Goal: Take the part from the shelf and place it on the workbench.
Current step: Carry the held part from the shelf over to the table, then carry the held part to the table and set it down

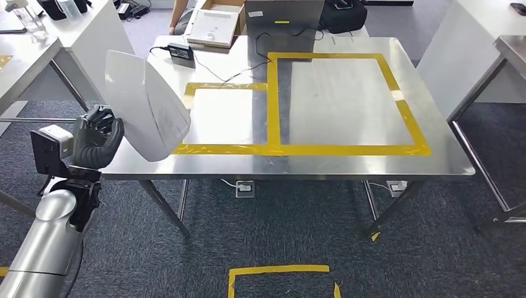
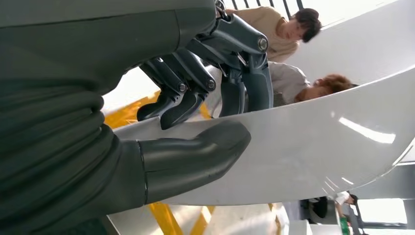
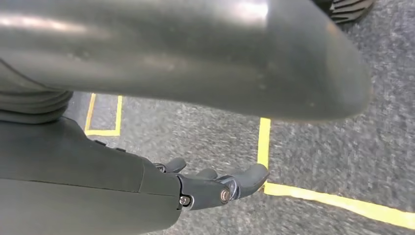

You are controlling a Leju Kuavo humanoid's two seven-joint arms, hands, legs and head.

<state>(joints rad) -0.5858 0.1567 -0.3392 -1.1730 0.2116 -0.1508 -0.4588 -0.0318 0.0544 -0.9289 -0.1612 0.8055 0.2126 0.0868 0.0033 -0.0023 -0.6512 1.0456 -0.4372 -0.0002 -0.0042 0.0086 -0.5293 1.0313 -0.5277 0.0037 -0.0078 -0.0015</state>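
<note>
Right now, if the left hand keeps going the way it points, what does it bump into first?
Probably the table: the left hand holds the white part at its near left edge, over the tape. Depth is unclear.

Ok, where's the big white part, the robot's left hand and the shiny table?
White part (image 1: 146, 108), head view: middle of its curved face.
Left hand (image 1: 96, 139), head view: back of the dark hand.
Workbench (image 1: 344, 102), head view: bare steel inside the yellow tape.

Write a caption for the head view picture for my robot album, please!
The robot's left hand holds a curved white part over the steel workbench marked with yellow tape.
</note>
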